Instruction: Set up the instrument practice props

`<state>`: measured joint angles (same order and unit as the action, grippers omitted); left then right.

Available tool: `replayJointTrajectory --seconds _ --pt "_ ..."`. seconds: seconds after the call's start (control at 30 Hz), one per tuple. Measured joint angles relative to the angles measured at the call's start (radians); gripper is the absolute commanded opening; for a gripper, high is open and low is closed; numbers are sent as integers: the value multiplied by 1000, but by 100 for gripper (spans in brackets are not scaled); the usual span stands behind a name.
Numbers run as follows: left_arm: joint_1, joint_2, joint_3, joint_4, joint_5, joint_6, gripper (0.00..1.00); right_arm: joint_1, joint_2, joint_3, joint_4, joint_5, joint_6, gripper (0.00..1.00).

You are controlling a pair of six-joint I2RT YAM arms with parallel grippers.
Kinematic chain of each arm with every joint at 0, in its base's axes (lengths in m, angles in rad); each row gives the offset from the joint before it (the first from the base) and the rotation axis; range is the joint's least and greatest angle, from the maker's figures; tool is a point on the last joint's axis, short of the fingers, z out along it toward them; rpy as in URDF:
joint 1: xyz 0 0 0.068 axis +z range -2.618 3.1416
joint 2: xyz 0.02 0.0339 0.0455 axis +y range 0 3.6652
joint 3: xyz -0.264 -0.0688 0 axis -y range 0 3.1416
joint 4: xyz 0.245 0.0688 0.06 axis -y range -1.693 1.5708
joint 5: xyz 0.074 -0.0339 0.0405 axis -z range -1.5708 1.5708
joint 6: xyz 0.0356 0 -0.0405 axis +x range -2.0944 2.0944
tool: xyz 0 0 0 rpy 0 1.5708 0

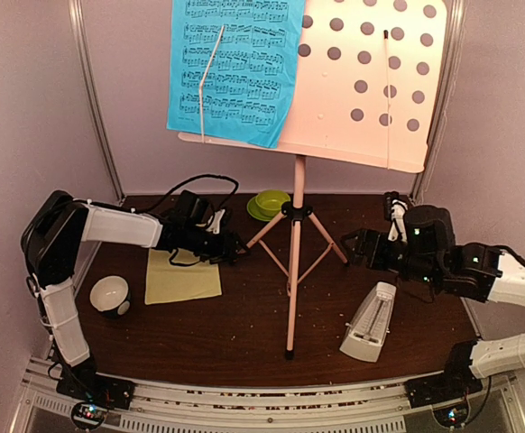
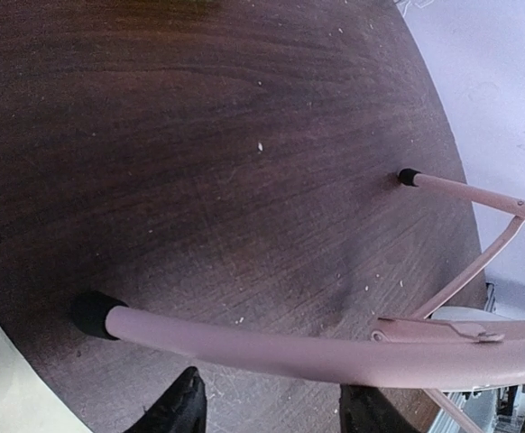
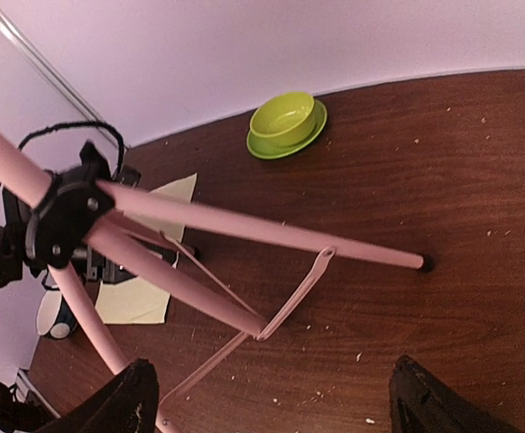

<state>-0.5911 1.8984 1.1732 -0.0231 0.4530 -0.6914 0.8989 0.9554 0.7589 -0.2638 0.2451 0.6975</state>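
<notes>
1. Two arms reach inward from either side of the desk, and farthest out, to the left of the left pincer and nearer the arm bases, sits a small white-and-black bowl, well apart from it.
2. Left pincer: released, its two fingers apart with nothing clamped between them. In the wrist view a pink leg crosses just beyond the fingertips, its black foot planted on the wood; whether a finger touches the leg cannot be told.
3. Pale-yellow music sheet: flat on the desk, directly under and to the near side of the left pincer.
4. Blue music sheet: high above and behind the left pincer, resting on the left half of the stand's perforated panel, one lower corner hanging past the ledge.
5. Pink tripod music stand: upright between the two pincers, one spread leg pointing at each.
6. Green cup and saucer: behind the stand's hub, farther back than either pincer.
7. Right pincer: released, fingers wide in the wrist view, clamping nothing; the stand's right foot lies just ahead of it.
8. White pyramid metronome: upright on the desk, to the near side of the right pincer, not touching it.
</notes>
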Motion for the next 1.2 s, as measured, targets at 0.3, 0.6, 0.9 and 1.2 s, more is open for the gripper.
replayJointTrajectory --seconds 0.3,0.6,0.9,1.2 --pt "0 0 0 0 0 -5 48 -215 38 107 -64 -146 -90 77" --pt "-2 1 0 -2 -6 -10 44 -396 211 -35 -62 -412 -149 52" --pt "-2 41 0 -3 -25 -22 41 -422 445 -8 -1 -569 -205 44" --pt "-1 80 9 -4 -30 -34 38 -431 604 74 54 -605 -228 39"
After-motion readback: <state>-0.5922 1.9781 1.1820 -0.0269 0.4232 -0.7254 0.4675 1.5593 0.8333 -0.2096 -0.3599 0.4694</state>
